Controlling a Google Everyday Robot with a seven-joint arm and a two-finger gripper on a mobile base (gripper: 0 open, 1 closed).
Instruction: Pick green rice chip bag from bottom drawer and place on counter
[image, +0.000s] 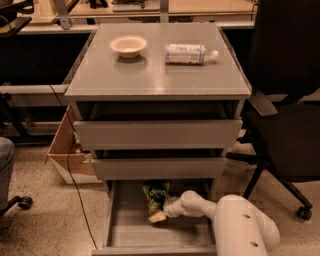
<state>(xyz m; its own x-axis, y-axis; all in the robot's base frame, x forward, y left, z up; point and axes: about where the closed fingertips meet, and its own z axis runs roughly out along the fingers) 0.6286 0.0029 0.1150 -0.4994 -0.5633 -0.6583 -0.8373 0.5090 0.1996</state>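
Note:
The green rice chip bag (155, 195) lies on the grey floor of the open bottom drawer (131, 230), near its back under the middle drawer. My white arm reaches in from the lower right, and my gripper (158, 216) is at the bag's lower end, touching or just in front of it. The counter (155, 75) is the grey top of the cabinet, above the three drawers.
A pale bowl (128, 45) and a white-and-blue labelled plastic bottle (189, 53) lie on the counter. A black office chair (285, 125) stands close on the right. A cardboard box (67, 155) sits on the floor at the left. The two upper drawers stand slightly open.

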